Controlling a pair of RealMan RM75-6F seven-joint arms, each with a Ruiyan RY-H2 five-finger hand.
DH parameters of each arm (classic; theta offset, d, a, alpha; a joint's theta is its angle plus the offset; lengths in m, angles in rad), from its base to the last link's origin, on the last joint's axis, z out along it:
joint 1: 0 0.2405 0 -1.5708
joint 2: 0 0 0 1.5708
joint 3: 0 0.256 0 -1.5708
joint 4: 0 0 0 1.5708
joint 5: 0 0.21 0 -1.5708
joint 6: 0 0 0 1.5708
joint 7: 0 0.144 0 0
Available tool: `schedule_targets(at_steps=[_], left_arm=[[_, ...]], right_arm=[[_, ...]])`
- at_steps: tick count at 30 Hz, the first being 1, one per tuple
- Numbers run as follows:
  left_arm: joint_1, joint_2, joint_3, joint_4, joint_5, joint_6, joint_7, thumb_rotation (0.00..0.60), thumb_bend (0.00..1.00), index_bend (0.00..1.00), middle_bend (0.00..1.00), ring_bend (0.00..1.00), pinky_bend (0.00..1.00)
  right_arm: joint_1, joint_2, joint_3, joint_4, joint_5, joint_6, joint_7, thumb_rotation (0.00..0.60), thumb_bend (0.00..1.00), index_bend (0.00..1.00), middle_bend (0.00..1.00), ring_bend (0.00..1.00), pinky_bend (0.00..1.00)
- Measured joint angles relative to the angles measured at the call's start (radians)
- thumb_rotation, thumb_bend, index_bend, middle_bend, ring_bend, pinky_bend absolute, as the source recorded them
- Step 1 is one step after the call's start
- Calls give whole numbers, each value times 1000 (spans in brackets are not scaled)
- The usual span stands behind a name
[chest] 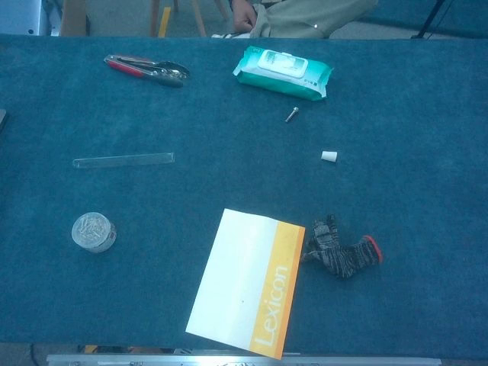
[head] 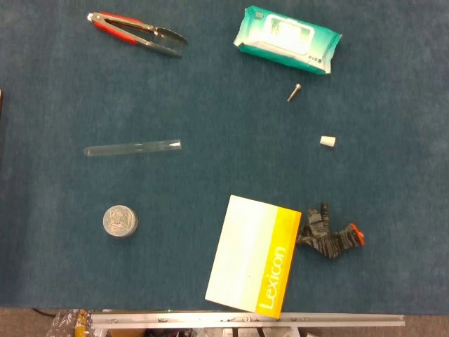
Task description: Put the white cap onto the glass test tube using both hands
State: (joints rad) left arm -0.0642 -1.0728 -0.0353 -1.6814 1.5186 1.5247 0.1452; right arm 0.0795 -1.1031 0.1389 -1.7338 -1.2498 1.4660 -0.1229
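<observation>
The glass test tube [head: 133,147] [chest: 123,160] lies flat on the blue cloth at the left, its length running left to right. The small white cap [head: 327,141] [chest: 329,156] rests on the cloth far to the right of the tube, well apart from it. Neither hand shows in the head view or the chest view.
Red-handled tongs [head: 135,31] [chest: 147,69] lie at the back left, a green wet-wipe pack [head: 286,39] [chest: 283,72] at the back, a small screw [head: 295,92] near it. A round tin [head: 120,221] [chest: 93,231], a white-and-yellow Lexicon booklet [head: 253,253] [chest: 245,283] and a grey glove [head: 327,232] [chest: 338,250] lie near the front.
</observation>
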Motion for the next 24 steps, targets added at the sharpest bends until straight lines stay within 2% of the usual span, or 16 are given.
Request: schedule_targets(at_steps=[14, 20, 24], left_arm=[[10, 18, 6, -12, 12, 15, -2, 600, 370, 250, 155, 0, 70], [22, 21, 15, -18, 29, 34, -17, 600, 369, 250, 155, 0, 70], [29, 26, 21, -18, 26, 34, -22, 600, 369, 250, 155, 0, 70]], right_arm=[[58, -14, 19, -11, -33, -55, -28, 600, 0, 310, 284, 150, 266], [166, -46, 44, -17, -9, -181, -134, 600, 0, 310, 284, 142, 266], [262, -106, 62, 10, 35, -278, -222, 600, 0, 304, 283, 136, 266]])
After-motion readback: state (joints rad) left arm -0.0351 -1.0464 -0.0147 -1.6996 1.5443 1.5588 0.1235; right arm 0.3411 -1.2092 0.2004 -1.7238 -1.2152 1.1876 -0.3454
